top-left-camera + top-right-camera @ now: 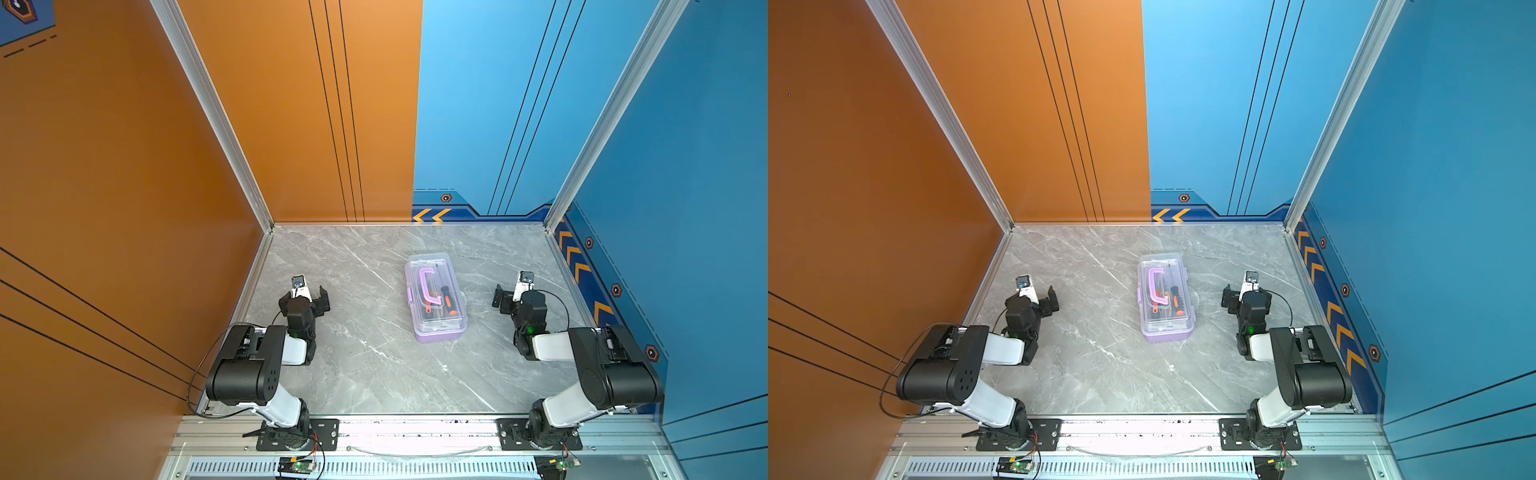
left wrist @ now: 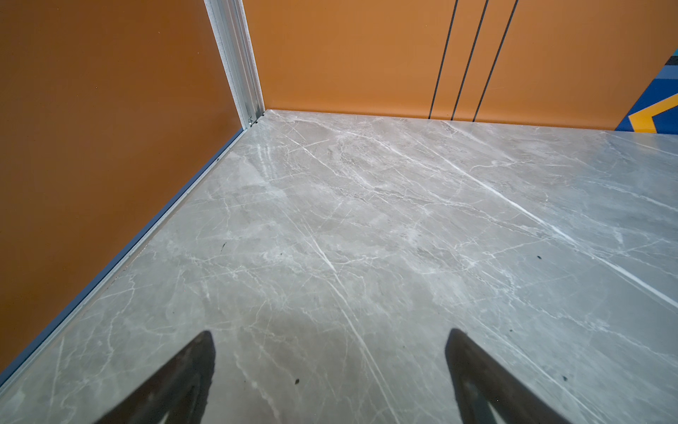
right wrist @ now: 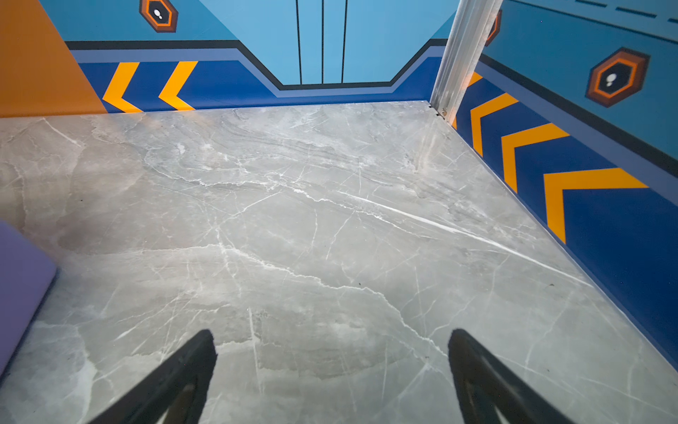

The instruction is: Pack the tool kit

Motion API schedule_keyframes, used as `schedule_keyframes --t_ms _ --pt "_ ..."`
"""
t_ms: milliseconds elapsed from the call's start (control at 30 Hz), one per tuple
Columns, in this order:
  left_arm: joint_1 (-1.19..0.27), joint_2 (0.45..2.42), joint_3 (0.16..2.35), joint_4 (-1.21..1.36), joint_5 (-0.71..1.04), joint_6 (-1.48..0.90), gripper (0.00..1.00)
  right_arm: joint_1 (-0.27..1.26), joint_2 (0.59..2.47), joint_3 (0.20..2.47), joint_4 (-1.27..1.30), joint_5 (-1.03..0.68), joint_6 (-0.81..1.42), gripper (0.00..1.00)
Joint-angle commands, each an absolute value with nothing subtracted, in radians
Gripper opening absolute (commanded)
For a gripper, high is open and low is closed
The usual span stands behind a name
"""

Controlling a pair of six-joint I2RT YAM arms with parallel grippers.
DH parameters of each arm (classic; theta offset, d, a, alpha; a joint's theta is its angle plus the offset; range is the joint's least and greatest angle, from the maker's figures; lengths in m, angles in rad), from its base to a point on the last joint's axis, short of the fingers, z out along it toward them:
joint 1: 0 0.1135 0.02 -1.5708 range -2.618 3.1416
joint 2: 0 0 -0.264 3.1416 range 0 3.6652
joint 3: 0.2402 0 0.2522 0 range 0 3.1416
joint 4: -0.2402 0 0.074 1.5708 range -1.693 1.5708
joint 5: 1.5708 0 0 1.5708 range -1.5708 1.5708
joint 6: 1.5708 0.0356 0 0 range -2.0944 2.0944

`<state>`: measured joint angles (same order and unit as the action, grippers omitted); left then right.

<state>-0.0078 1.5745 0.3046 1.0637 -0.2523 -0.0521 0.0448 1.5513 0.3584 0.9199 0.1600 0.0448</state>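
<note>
The tool kit [image 1: 436,299] stands closed near the table [image 1: 374,374] centre, orange-handled tools [image 1: 451,303] visible inside; the left gripper [image 2: 330,334] is released, jaws wide and empty, well left of the kit; the right gripper [image 3: 332,333] is likewise released, well right of it.

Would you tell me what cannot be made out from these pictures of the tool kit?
Tools inside the tool kit: both top views, too small and overlapped under the clear lid and purple handle; no full count.
Whether the lid is latched: top views, too small.
Right wrist view: only a lilac corner of the kit, cut off by the frame edge.
Left wrist view: kit out of frame.
</note>
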Motion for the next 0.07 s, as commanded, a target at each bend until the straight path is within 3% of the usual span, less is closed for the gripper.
schedule_keyframes --t_ms 0,33 --pt "-0.017 1.568 0.322 1.043 -0.249 -0.040 0.98 0.035 1.546 0.377 0.899 0.138 0.056 1.00" --pt "-0.017 1.568 0.322 1.043 -0.247 -0.039 0.98 0.034 1.546 0.378 0.900 0.136 0.057 1.00"
